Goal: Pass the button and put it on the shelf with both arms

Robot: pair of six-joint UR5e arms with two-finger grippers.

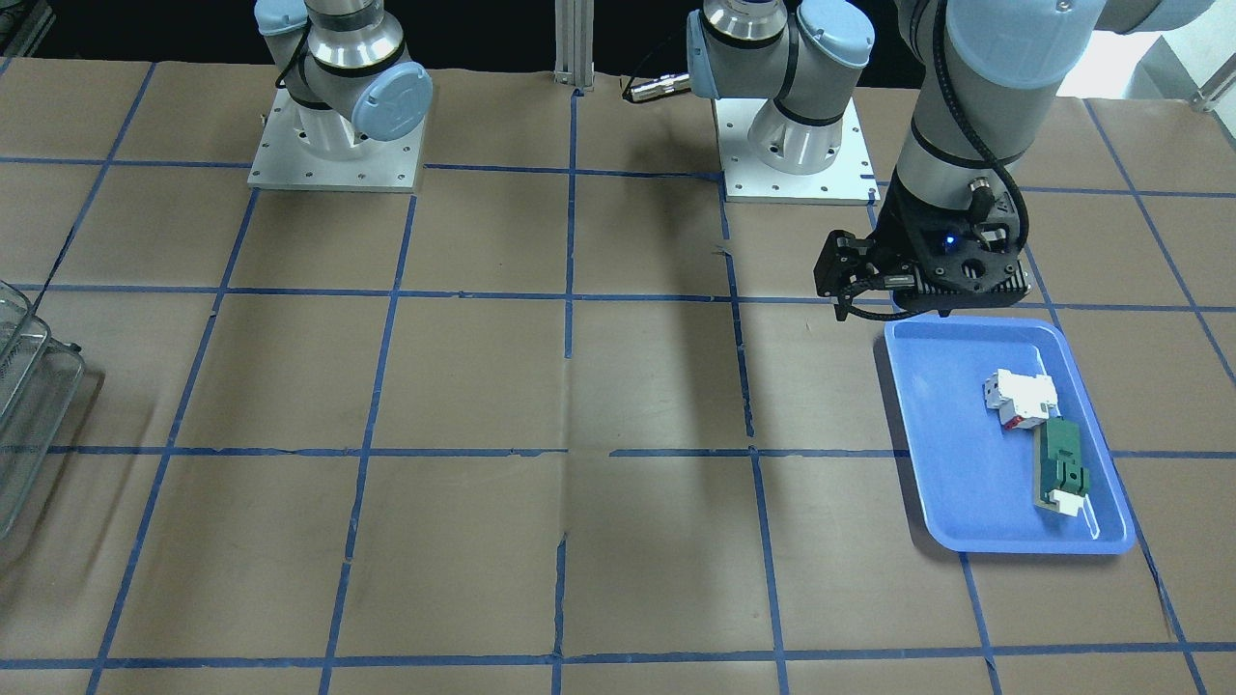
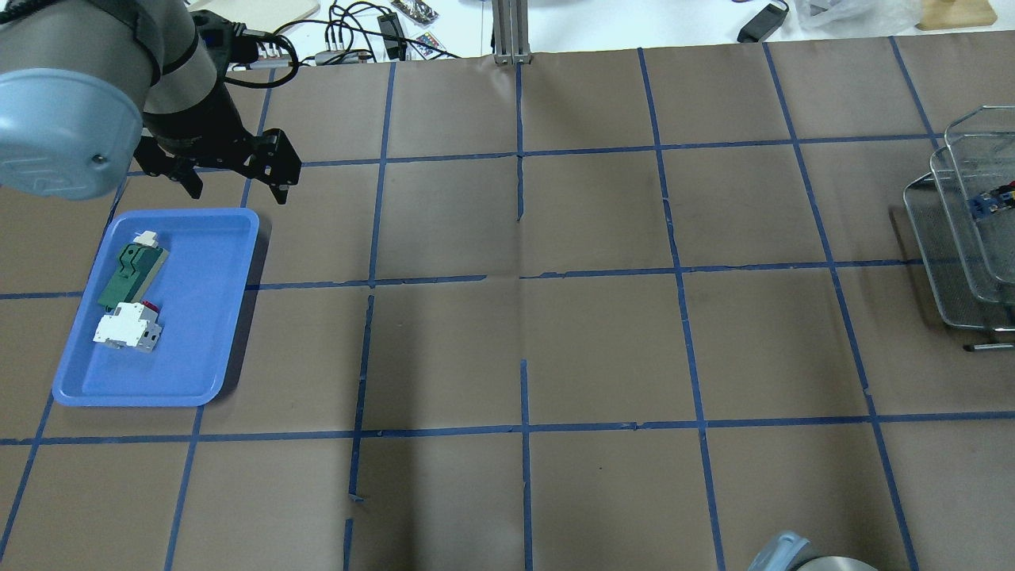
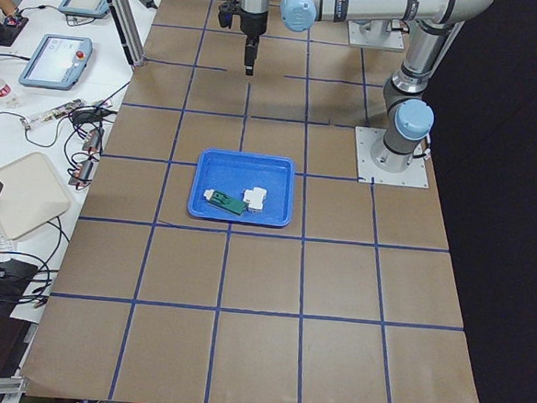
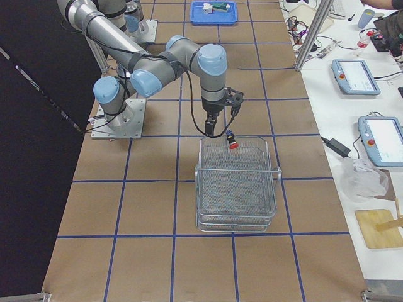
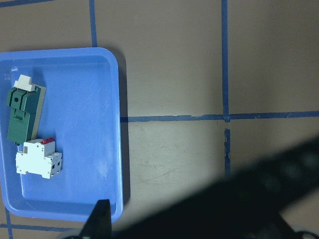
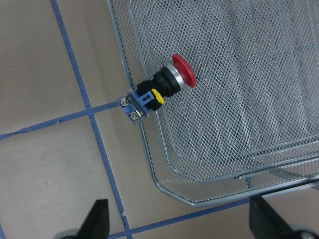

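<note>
The button (image 6: 158, 90) lies on its side at the rim of the wire-mesh shelf (image 6: 239, 114), with its red cap over the mesh and its bluish rear block over the rim. It also shows in the exterior right view (image 4: 232, 140) and the overhead view (image 2: 990, 202). My right gripper (image 6: 179, 226) is open and empty, above and to one side of the button and not touching it. My left gripper (image 2: 236, 184) is open and empty, hovering by the far edge of the blue tray (image 2: 198, 333). It also shows in the front-facing view (image 1: 869, 290).
The blue tray (image 1: 956, 483) holds a white-and-red breaker (image 1: 1019, 398) and a green flat part (image 1: 1062, 468). The shelf (image 2: 951, 246) stands at the table's right end. Both arm bases (image 1: 333, 145) stand at the robot's side. Blue tape lines grid the brown table.
</note>
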